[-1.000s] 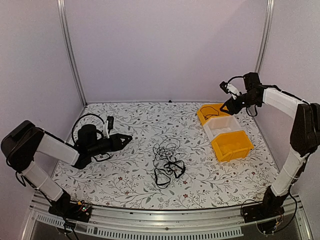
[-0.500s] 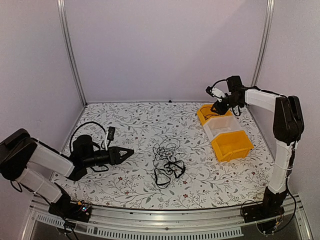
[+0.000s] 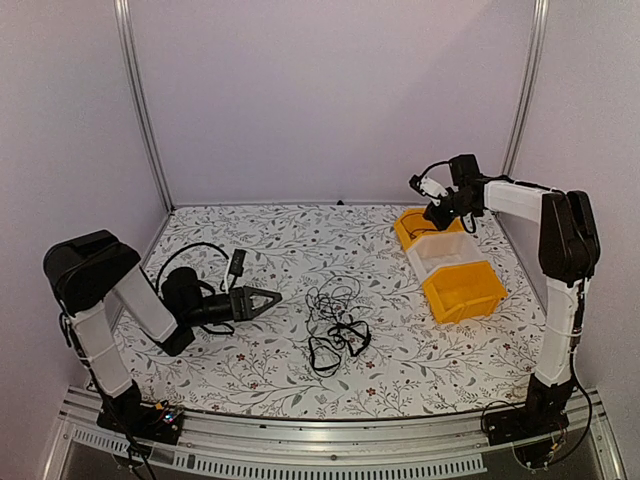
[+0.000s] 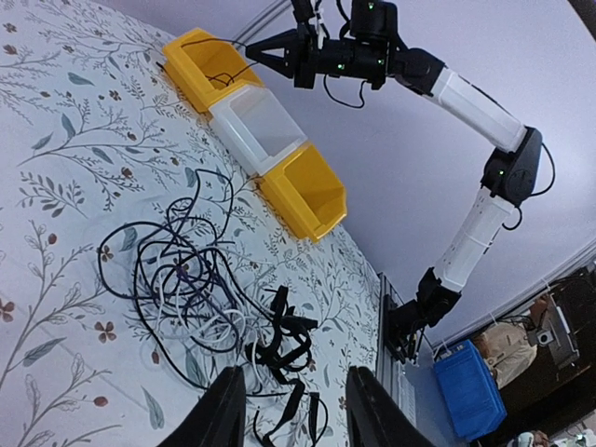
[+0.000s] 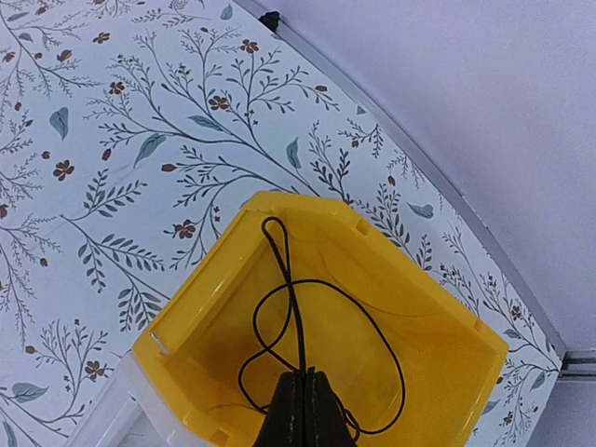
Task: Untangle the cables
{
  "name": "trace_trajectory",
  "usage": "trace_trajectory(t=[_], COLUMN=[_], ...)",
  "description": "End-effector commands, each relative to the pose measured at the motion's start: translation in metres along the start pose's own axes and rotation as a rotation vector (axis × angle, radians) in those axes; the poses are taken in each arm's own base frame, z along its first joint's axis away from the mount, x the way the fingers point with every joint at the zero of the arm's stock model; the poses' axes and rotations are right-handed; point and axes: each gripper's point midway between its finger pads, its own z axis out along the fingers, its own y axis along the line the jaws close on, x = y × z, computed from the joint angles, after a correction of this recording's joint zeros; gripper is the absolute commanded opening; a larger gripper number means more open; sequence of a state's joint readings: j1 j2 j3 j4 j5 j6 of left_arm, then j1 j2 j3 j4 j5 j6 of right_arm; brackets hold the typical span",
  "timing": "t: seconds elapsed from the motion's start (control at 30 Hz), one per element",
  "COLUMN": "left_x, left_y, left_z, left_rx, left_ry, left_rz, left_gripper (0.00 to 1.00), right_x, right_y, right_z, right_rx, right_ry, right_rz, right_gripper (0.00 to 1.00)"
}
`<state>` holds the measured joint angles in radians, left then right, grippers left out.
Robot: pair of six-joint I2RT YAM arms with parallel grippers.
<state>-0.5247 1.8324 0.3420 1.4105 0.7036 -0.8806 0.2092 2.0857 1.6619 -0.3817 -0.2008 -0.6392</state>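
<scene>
Pinched tight on the black cable (image 5: 291,296) in the yellow bin (image 5: 442,358), the right end effector (image 5: 301,376) probably needed to let go low and gently.

Left arm (image 3: 128,288) bent up high at elbow, then slopes down low; left gripper (image 3: 268,298) lies almost flat, points to right; its two fingers (image 4: 223,410) apart, gap between them; right arm (image 3: 563,300) stands tall from base, bends at top, reaches far back and left; right gripper (image 3: 437,213) points down; its fingers (image 5: 296,414) pressed tight together
</scene>
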Motion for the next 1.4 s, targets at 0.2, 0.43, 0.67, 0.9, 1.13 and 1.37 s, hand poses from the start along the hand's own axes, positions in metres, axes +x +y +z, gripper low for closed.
trace_trajectory(t=[0.2, 0.43, 0.67, 0.9, 1.13, 1.37], left_x=[-0.018, -0.013, -0.02, -0.025, -0.009, 0.053], left_y=[-0.009, -0.015, -0.019, -0.013, -0.011, -0.03], left_z=[-0.003, 0.005, 0.018, 0.031, 0.044, 0.039], left_rx=[-0.092, -0.112, -0.203, -0.424, -0.505, -0.4], left_ry=[-0.015, 0.018, 0.065, 0.161, 0.274, 0.452], left_rz=[0.141, 0.189, 0.235, 0.371, 0.406, 0.425], left_gripper=[0.35, 0.35, 0.36, 0.38, 0.38, 0.46], right_x=[0.038, 0.059, 0.036, -0.006, -0.037, -0.013], right_y=[-0.044, -0.045, -0.037, -0.017, 0.09, 0.234], right_z=[0.023, 0.045, 0.005, -0.083, -0.123, -0.116], right_rx=[0.19, 0.192, 0.163, 0.149, -0.191, -0.513], right_ry=[0.204, 0.284, 0.225, 0.068, -0.179, -0.201], right_rz=[-0.106, -0.106, -0.05, 0.012, 0.019, -0.183], right_gripper=[0.0, 0.0, 0.35, 0.52, 0.53, 0.5])
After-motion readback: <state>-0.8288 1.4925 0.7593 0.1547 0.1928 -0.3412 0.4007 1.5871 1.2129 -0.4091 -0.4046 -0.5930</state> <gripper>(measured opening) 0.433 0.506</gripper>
